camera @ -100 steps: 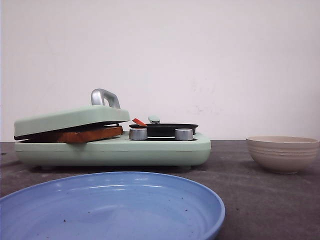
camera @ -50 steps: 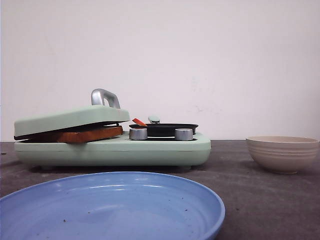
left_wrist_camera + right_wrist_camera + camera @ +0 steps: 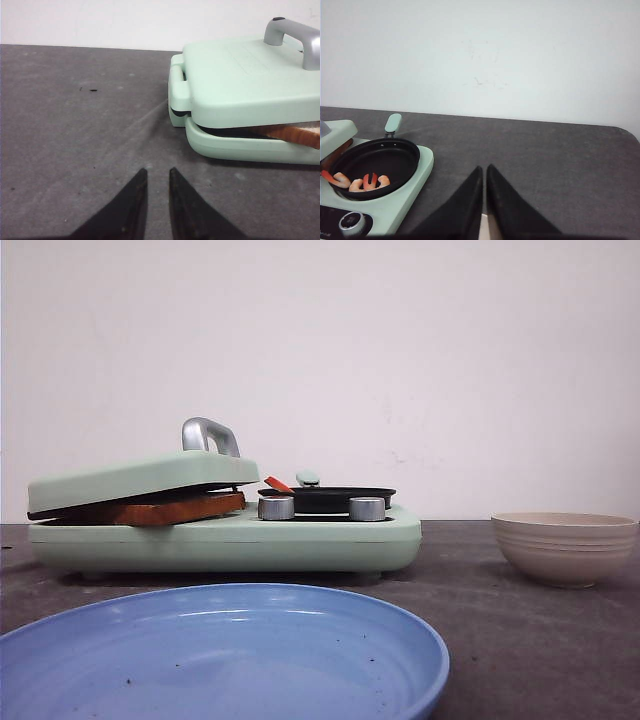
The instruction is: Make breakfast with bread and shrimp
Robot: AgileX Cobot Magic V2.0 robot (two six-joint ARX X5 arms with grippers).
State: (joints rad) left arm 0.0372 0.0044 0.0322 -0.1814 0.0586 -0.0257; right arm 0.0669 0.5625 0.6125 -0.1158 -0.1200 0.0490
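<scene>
Nearest to us in the front view is a wide blue plate point(image 3: 225, 650) on the dark grey tabletop point(image 3: 520, 640). Behind it stands a mint-green breakfast maker point(image 3: 225, 540), and off to the right, well apart from it, a beige ribbed bowl point(image 3: 565, 548).

On the left half of the maker we see the lid point(image 3: 140, 478) with its silver handle point(image 3: 210, 435) lowered onto the bread point(image 3: 180, 508), whose browned crust edge pokes out of the gap; the lid sits tilted and does not close fully. From the left wrist view the same crust point(image 3: 295, 135) shows between the lid and the base. We cannot tell from these views whether one slice or two lie inside.

On the right half, behind two silver knobs point(image 3: 277, 507), sits a small black pan point(image 3: 330, 498). The right wrist view shows the shrimp point(image 3: 355, 182) lying in that pan, pale curled pieces with orange-red tails, toward the side nearer the bread.

Our left hand point(image 3: 156, 182) hangs above bare tabletop just beside the hinge end of the maker, its dark fingers a narrow gap apart and holding nothing. Our right hand point(image 3: 484, 180) hovers over the tabletop beside the pan end, fingertips pressed nearly together, also empty.
</scene>
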